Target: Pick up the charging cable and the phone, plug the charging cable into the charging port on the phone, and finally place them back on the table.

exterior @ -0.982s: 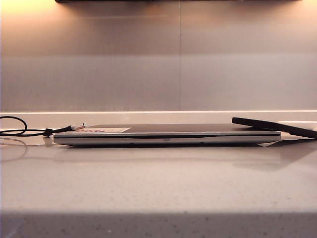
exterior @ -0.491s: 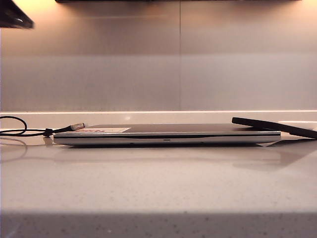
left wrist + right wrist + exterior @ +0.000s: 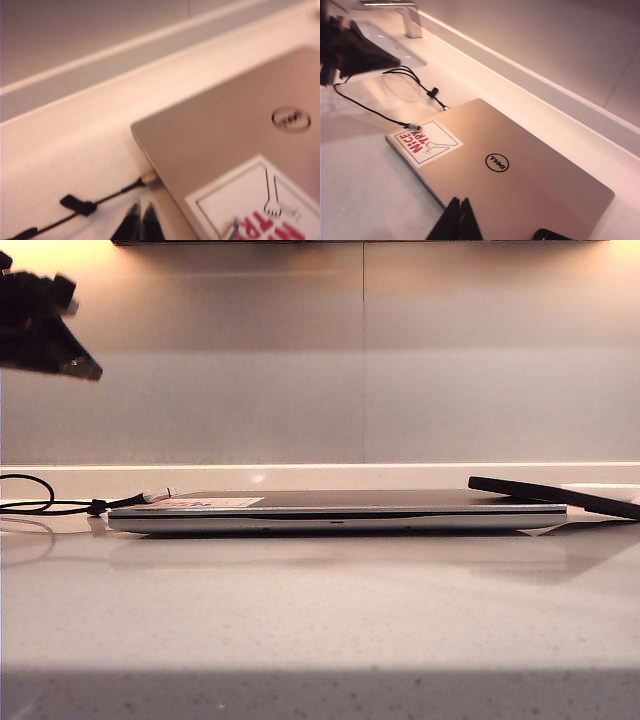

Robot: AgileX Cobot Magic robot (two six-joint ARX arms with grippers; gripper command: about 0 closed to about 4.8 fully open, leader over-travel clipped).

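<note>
The table [image 3: 320,620] spreads bare and glossy in front of the closed laptop [image 3: 340,510], which lies flat across the middle of the exterior view. The phone [image 3: 555,494] rests tilted on the laptop's right end, one end propped on the lid and the other reaching out past the laptop's edge. In the right wrist view only a dark corner of the phone [image 3: 552,234] shows beside the laptop's near corner.

The charging cable [image 3: 60,505] lies on the table off the laptop's left end, its pale plug tip at the laptop's corner by the sticker [image 3: 205,503]. In the left wrist view the cable [image 3: 95,200] runs up to the laptop's side edge, the plug tip just beside it, with a small black band further along the cord.

The left gripper [image 3: 141,222] hangs above the table beside the laptop's left edge, near the plug, its fingers pressed together and holding nothing. In the exterior view it shows as a dark shape [image 3: 45,330] high above the cable. The right gripper [image 3: 459,220] hovers off to the side of the laptop, fingers likewise pressed together and empty.

Beyond the laptop a low pale ledge runs along the wall [image 3: 360,360].
</note>
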